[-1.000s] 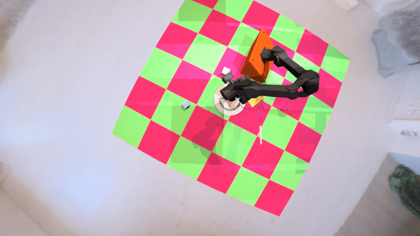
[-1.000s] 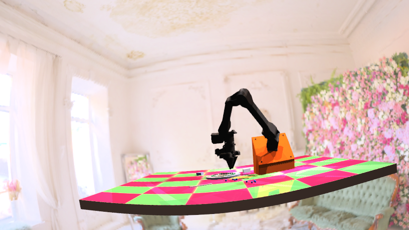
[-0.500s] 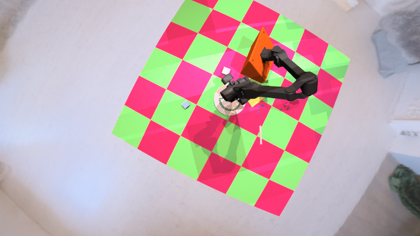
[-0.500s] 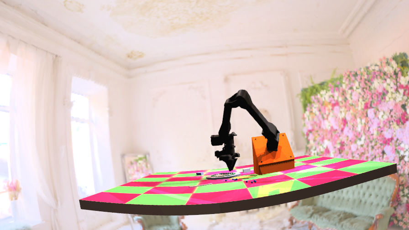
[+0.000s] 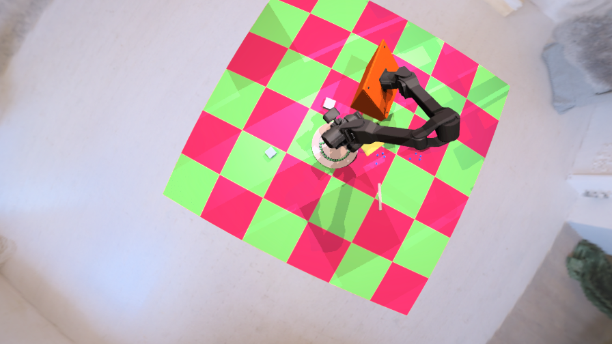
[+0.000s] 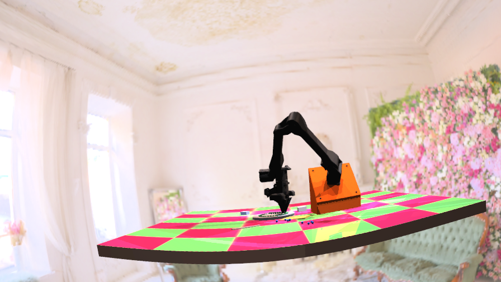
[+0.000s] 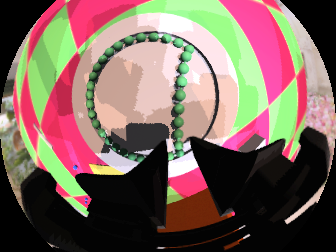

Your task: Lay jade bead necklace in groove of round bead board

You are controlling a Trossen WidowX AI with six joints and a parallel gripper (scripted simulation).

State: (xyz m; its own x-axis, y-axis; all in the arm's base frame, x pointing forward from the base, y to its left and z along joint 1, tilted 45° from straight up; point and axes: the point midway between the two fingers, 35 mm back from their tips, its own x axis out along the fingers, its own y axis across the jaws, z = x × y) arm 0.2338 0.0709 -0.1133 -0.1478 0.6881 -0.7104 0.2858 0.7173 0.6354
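The round bead board [image 5: 315, 150] [image 6: 257, 219] [image 7: 228, 82] is pale pink and lies flat on the checkered table. The jade bead necklace [image 5: 335, 160] [image 7: 180, 94] lies on it as a closed loop. In the wrist view its left, top and lower-left beads follow the ring groove. On the right its beads run nearly straight inside the groove, whose right arc [image 7: 218, 97] shows bare. My gripper [image 6: 284, 211] [image 7: 178, 142] is partly open and points down low over the board's base-side edge. The lower end of the straight run shows between the fingertips, with gaps beside the beads. The arm hides part of the board in the top view.
The orange arm base [image 5: 371, 72] [image 6: 332, 191] stands beyond the board. A yellow sheet [image 5: 373, 149] [image 7: 104, 169] and small blue beads [image 5: 384, 156] lie beside it. White blocks [image 5: 328, 103] [image 5: 270, 152] and a white stick [image 5: 379, 196] lie around the board.
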